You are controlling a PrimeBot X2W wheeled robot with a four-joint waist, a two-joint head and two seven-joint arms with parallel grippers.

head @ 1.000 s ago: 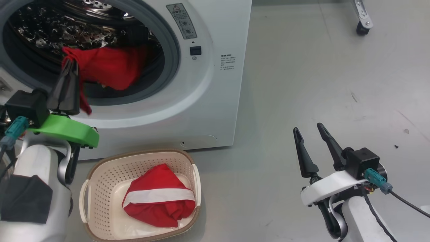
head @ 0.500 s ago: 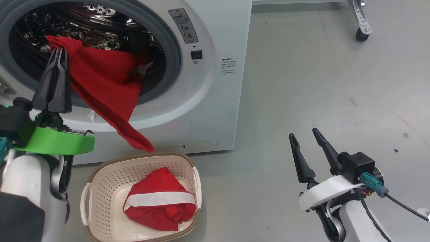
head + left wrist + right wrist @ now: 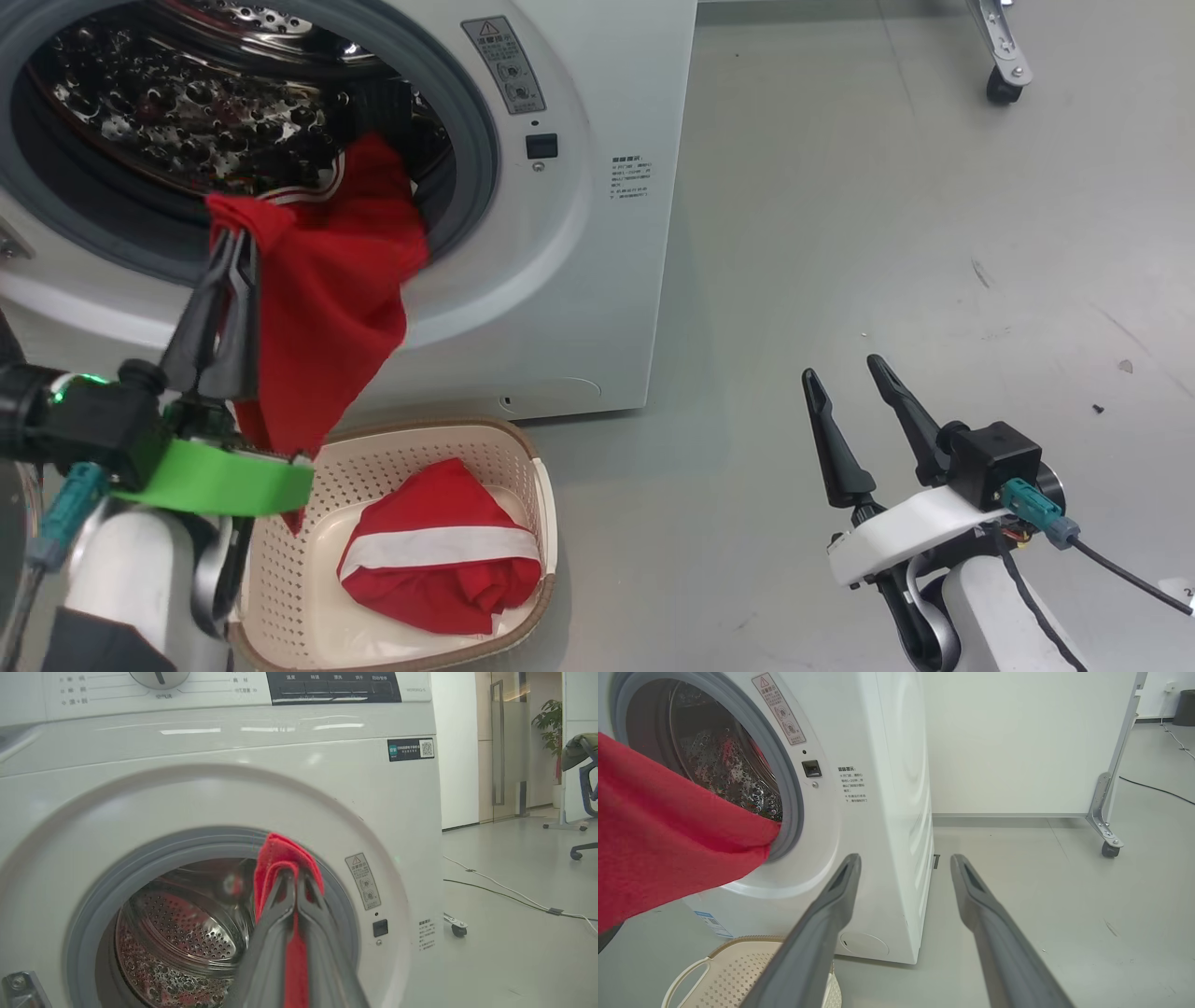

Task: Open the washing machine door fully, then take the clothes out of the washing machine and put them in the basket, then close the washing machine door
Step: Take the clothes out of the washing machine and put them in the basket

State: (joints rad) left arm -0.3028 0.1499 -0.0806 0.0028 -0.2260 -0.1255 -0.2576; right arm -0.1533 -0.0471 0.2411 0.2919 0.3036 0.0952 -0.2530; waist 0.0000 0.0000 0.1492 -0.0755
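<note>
Port: upper left of the head view, in the washer (image 3: 579, 280). A red cloth (image 3: 327, 299) drapes over its lower right rim; the drum (image 3: 140, 93) behind stands open.
Basket (image 3: 544, 485): lower left. A folded garment (image 3: 439, 560) fills its right half; the cloth's tip and the left gripper (image 3: 235, 241), clamped on the cloth, cover its left rim.
Floor (image 3: 887, 233): right half, bare grey.
Right gripper (image 3: 840, 367): lower right, fingers spread, floor between them.
Caster (image 3: 1002, 86): upper right, well apart.
</note>
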